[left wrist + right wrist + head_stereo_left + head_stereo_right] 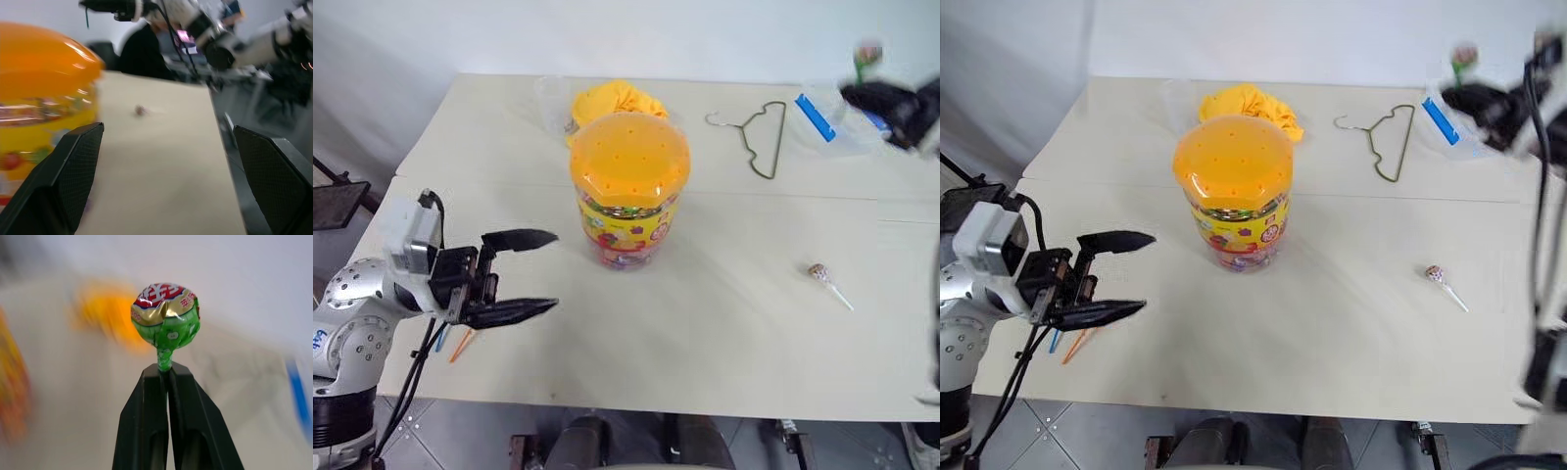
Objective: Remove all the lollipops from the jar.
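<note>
The jar [628, 191] is seen upright mid-table, lid on. A green-wrapped lollipop [166, 317] is clamped by its stick in the closed right gripper [167, 374], far right of the jar. Another lollipop [822, 276] lies right of the jar. The left gripper [530, 274] is held wide open left of the jar.

**Orange, yellow and green on a cream surface**

The jar [628, 191] has an orange lid dotted with small holes and a yellow-red label with bright pictures. Behind it lies a yellow cloth [617, 98]. The right gripper [166, 369], black, holds a lollipop [166, 316] wrapped in green, gold and red-white. The box [822, 122] has a blue clip. The surface [724, 333] is cream.
</note>
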